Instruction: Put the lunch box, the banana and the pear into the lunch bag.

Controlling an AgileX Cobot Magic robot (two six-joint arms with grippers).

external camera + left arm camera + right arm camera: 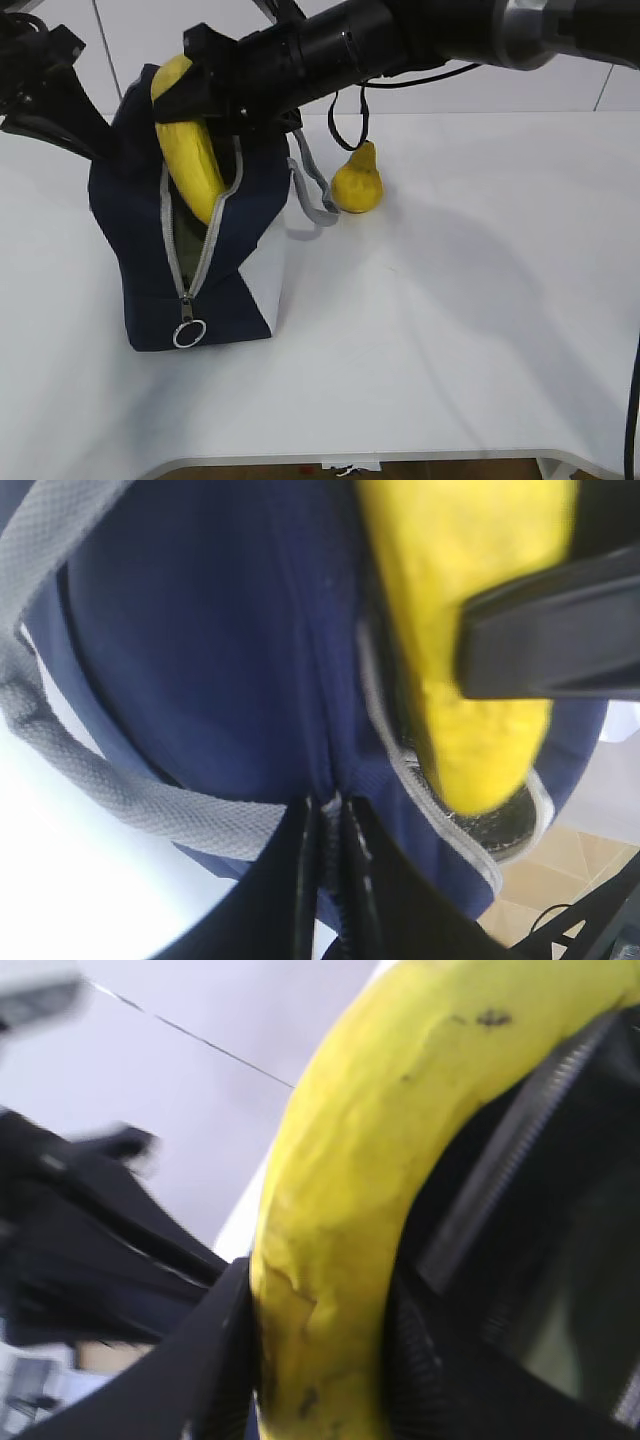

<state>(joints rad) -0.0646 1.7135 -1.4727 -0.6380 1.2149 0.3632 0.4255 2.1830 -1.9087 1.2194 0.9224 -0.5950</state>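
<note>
Navy fabric forms the lunch bag (215, 270), upright on the white table (450, 330) with its zipper (200, 250) open. From outside, the right hand (195, 95) pinches the banana (190, 160), whose lower end dips into the opening; the pear (358, 182) lies just beside the bag's grey handle (310, 190). At the left wrist, the left hand (330, 880) is pressed together on the bag's seam. At the right wrist, black fingers (215, 1360) clamp the banana's sides.

Matt navy fabric lunch bag (130, 220)
</note>
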